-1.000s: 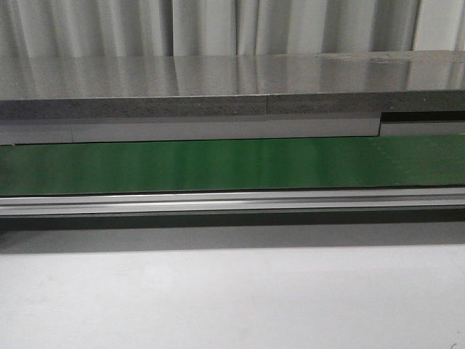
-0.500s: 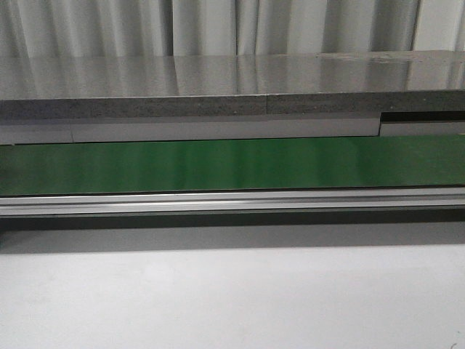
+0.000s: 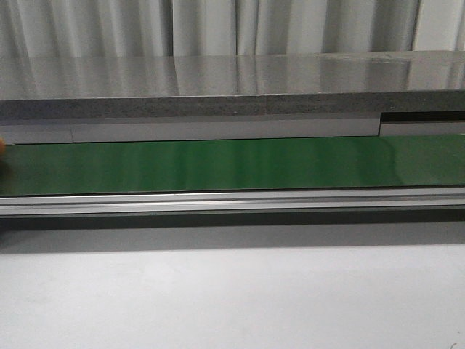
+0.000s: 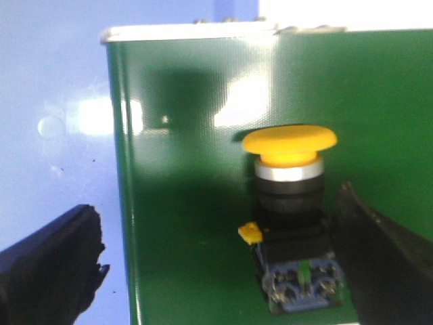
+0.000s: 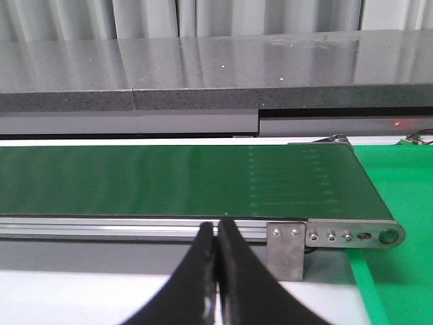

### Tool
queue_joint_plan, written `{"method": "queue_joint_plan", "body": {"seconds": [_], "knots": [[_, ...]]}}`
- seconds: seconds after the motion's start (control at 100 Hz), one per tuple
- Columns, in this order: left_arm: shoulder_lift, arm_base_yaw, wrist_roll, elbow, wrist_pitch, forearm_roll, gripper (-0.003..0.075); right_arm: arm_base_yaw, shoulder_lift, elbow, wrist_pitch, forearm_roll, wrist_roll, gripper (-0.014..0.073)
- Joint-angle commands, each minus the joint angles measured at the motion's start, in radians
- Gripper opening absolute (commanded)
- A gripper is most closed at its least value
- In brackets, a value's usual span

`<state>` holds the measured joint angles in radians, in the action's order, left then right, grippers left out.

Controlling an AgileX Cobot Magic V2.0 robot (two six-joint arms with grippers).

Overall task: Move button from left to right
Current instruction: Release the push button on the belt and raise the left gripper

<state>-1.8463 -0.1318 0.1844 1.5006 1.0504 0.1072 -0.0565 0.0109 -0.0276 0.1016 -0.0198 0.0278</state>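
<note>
— Has anything changed over the green belt (image 3: 232,163) since a moment ago?

— Very little. From the front, a small orange-yellow sliver (image 3: 2,145) has appeared at the far left end of the belt, right at the picture's border. Half a second ago that spot showed only green. I cannot tell what the sliver is. The silver rail (image 3: 232,201) along the belt's near side and the grey counter (image 3: 232,87) behind it look the same as before.

— Where is the button (image 4: 291,223)?

— The left wrist camera shows it on the belt, close to the belt's end with the white roller edge (image 4: 189,30). Its yellow mushroom cap sits above a silver collar and a black body.

— And the left gripper (image 4: 223,271)?

— Spread wide. One dark finger (image 4: 47,264) hangs beyond the belt's edge; the other (image 4: 385,257) is just beside the button's body. Whether it touches, I cannot tell. Nothing is gripped.

— The right gripper (image 5: 218,271)?

— Its fingers are pressed together with nothing between them, in front of the belt's rail, near the belt's bracket end (image 5: 338,235).
</note>
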Motion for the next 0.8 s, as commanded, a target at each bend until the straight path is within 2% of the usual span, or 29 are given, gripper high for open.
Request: {"method": "queue_joint_plan", "body": {"seconds": [0.0, 0.25, 0.41, 0.79], "knots": [[0.097, 0.023, -0.006, 0.029, -0.009, 0.023, 0.0654, -0.002, 0.014, 0.017, -0.084, 0.009, 0.000, -0.0068], [0.223, 0.077, -0.006, 0.020, -0.014, 0.023, 0.0654, -0.002, 0.014, 0.017, -0.084, 0.009, 0.000, -0.0068], [0.341, 0.100, -0.006, -0.052, -0.065, 0.023, 0.0652, -0.002, 0.014, 0.017, -0.084, 0.009, 0.000, -0.0068], [0.798, 0.127, -0.006, -0.453, -0.412, 0.056, 0.0651, -0.002, 0.014, 0.017, -0.084, 0.009, 0.000, -0.0068]]}}
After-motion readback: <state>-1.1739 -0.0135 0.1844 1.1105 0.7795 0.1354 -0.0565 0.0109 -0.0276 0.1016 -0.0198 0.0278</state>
